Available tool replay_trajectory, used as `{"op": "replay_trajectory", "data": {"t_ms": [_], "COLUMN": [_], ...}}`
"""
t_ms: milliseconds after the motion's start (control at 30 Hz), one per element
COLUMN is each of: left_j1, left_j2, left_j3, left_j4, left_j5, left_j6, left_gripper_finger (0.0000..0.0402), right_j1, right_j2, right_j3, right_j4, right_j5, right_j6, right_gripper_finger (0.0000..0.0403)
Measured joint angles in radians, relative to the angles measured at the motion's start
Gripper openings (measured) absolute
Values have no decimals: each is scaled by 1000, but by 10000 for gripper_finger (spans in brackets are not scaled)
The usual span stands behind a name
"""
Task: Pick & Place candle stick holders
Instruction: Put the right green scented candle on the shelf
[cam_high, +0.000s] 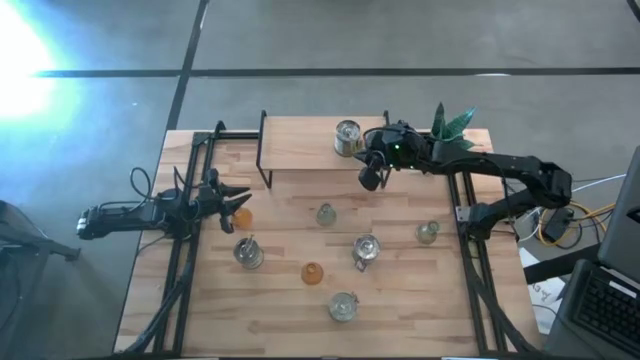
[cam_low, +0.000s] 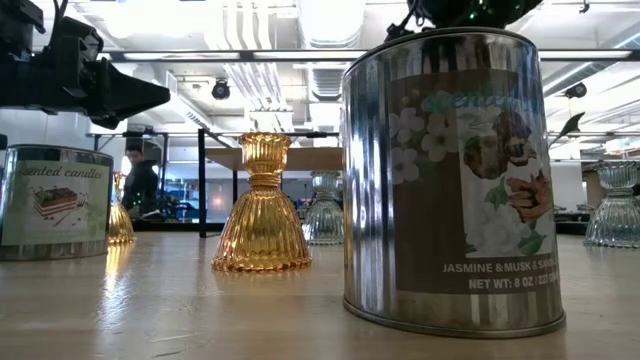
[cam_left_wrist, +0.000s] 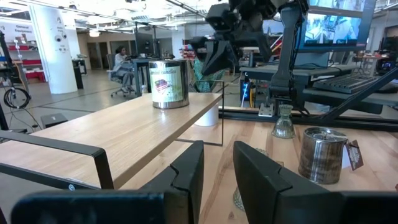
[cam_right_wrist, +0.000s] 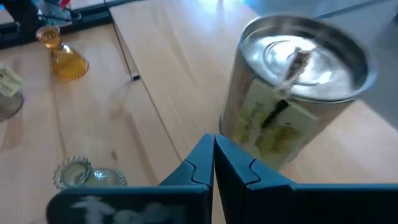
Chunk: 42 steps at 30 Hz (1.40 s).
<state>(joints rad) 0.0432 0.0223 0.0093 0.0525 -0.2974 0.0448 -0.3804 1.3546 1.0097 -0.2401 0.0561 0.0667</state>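
Several small glassy candle stick holders stand on their bases on the wooden table: an orange one (cam_high: 240, 215) (cam_low: 262, 215), another orange one (cam_high: 312, 272), and clear ones (cam_high: 326, 214) (cam_high: 428, 232). My right gripper (cam_high: 370, 178) (cam_right_wrist: 213, 155) is shut and holds nothing. It hangs over the raised shelf's near edge, close to a silver candle tin (cam_high: 346, 137) (cam_right_wrist: 298, 93) on the shelf. My left gripper (cam_high: 235, 198) (cam_left_wrist: 217, 168) waits level at the table's left, open a little, just above the first orange holder.
A raised wooden shelf (cam_high: 300, 150) on a black frame spans the table's far part. Silver candle tins stand on the table (cam_high: 248, 252) (cam_high: 366, 247) (cam_high: 343, 305). A green plant in a white pot (cam_high: 450, 125) is at the far right. Black rails (cam_high: 185, 260) run along both sides.
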Motion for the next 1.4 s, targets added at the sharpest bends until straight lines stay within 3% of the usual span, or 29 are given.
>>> {"op": "replay_trajectory", "data": {"t_ms": [167,600,1000,1400], "left_j1": [0,0,0,0], "left_j2": [0,0,0,0], "left_j3": [0,0,0,0], "left_j4": [0,0,0,0], "left_j5": [0,0,0,0], "left_j6": [0,0,0,0], "left_gripper_finger": [92,92,92,92], "right_j1": [-26,-73,-72,-79], "right_j2": [47,76,82,172], "right_j3": [19,49,49,98], "right_j4": [4,13,59,72], "right_j5": [-52,-57,-117,-131], "right_j6": [-17,-52,-18,-23], "right_gripper_finger": [8,8,8,8]}}
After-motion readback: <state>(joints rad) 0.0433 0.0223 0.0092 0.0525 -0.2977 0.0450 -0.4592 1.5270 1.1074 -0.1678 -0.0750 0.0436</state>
